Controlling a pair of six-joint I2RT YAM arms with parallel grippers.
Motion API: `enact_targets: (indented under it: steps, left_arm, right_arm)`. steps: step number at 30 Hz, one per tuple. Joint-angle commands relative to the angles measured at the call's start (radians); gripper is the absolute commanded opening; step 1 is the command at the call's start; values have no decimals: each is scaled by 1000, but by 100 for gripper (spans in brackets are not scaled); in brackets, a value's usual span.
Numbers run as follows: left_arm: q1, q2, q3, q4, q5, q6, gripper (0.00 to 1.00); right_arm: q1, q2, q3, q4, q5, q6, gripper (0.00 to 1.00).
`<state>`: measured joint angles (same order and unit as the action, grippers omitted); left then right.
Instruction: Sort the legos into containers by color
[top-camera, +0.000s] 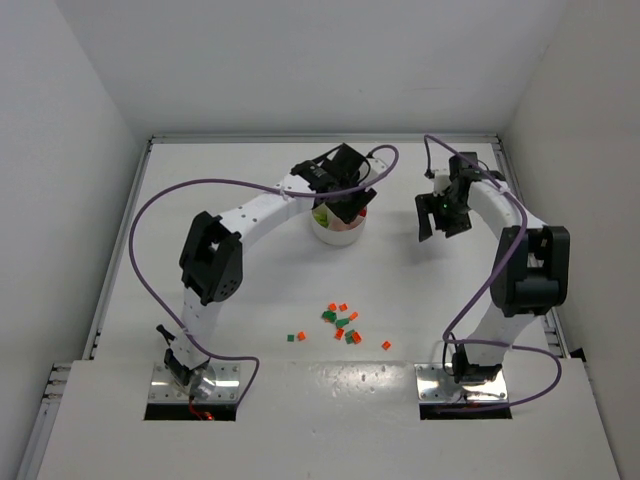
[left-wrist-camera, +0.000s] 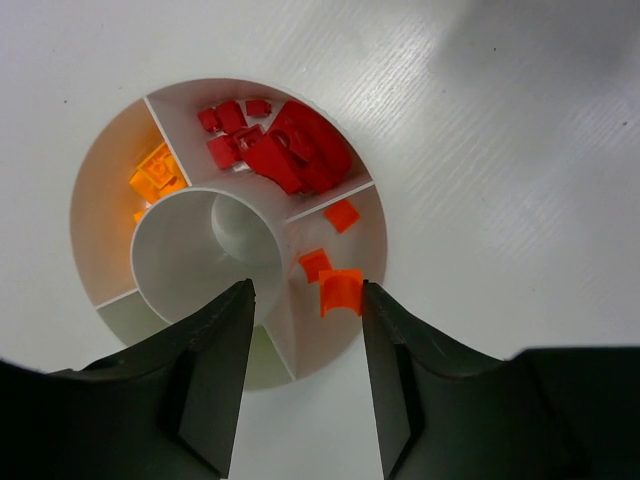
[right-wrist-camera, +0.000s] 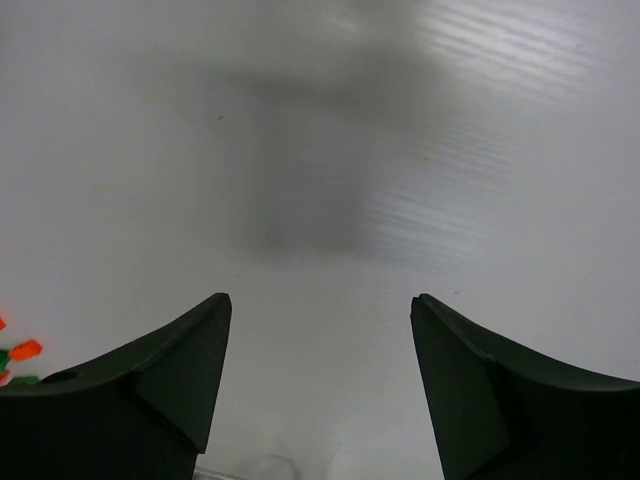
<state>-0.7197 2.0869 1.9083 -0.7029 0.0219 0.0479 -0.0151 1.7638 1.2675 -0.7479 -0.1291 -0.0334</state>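
While the left hand (left-wrist-camera: 307, 290) is hovering over the white dish (left-wrist-camera: 95, 250) with its fingers parted and an orange brick still at the right one, the step in hand is looking like a drop into a wedge. That brick (left-wrist-camera: 340, 290) is up at the inner side of the right fingertip, with two more beyond it in the wedge. Farther ahead, another wedge is holding a heap of red bricks (left-wrist-camera: 285, 150), and ahead to the left a third is holding paler orange pieces (left-wrist-camera: 158, 178). The wedge under the left finger is mostly hidden. The right hand (right-wrist-camera: 320, 300) is hanging spread and empty over the bench (right-wrist-camera: 320, 150). Next, a hand is probably needing to reach the loose green and orange bricks (top-camera: 340, 322), well apart from both hands, and pinch just one.
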Motion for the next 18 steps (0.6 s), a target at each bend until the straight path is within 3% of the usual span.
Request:
enact_targets:
  steps: [1,12,16,18]
  left_arm:
    - [14,-48,31,8,7,0,53]
    - [23,-48,21,8,7,0,51]
    - [23,-48,21,8,7,0,37]
    - [23,-48,21,8,7,0,41]
  right_arm:
    - [21,-79,-36,-13,-116,-45,72]
    - [60,-49,-16,-22,-96,-45,68]
    - [69,-40,-7,-22,-87,-45,68]
    - [69,-29,-7,-22,-87,-45,68]
